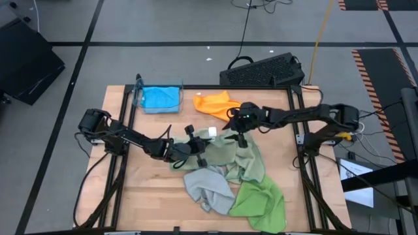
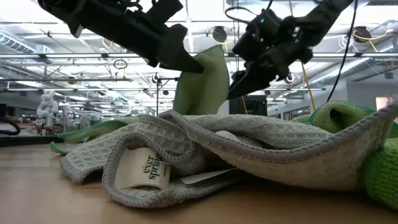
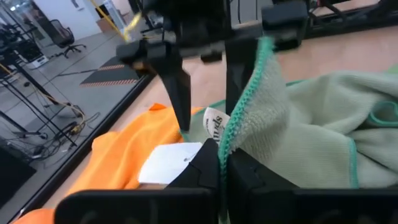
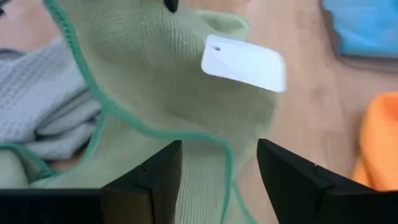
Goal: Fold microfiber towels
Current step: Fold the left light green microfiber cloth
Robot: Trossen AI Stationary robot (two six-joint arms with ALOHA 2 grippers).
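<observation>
Clear bin holds blue towel (orange towel beside it).

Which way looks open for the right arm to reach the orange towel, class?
Probably yes: the right end effector hangs open just beside the orange towel, with the sage towel right beneath its fingers.

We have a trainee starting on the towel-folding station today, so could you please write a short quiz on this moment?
1. True or false: the left gripper is shut on a pale sage green towel.
2. Which towel lies in the clear tray? A orange, B bright blue, C light grey.
3. Fill in: the right gripper is ____.

Key: 1 true. 2 B, the bright blue towel. 3 open.
</observation>
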